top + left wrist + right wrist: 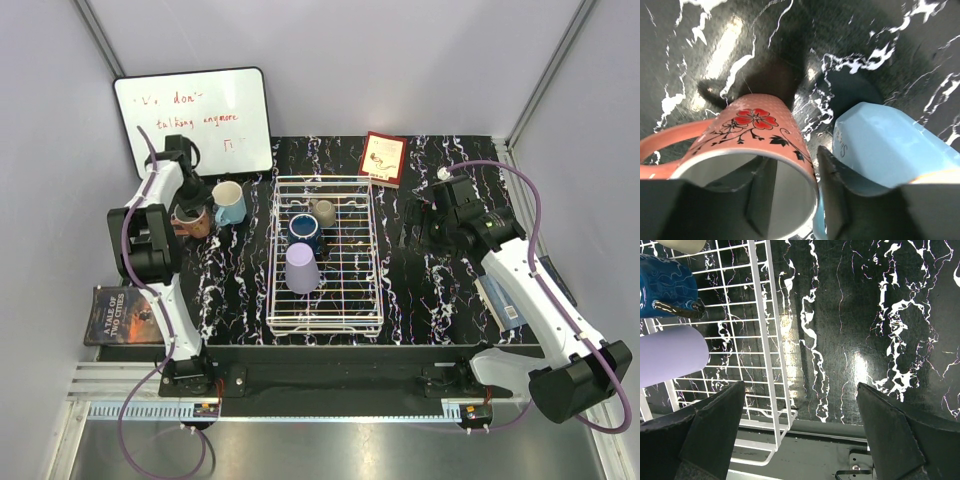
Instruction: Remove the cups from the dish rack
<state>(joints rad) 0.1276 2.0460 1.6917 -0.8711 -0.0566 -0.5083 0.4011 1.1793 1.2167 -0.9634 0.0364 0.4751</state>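
The white wire dish rack (370,255) stands mid-table. In it are a lavender tumbler (302,268), a dark blue mug (304,232) and a grey-beige cup (323,212). A light blue mug (229,202) and a salmon flowered mug (190,220) stand on the table left of the rack. My left gripper (792,165) straddles the salmon mug's (752,132) rim. One finger is inside, apart from the wall, and the other is outside against the light blue mug (890,145). My right gripper (800,440) is open and empty, right of the rack (765,340). The tumbler (670,355) and dark blue mug (665,285) show there.
A whiteboard (195,120) leans at the back left behind the two mugs. A small red-brown book (383,158) stands behind the rack. A book (122,315) lies at the table's front left corner. Another book (500,300) lies under the right arm.
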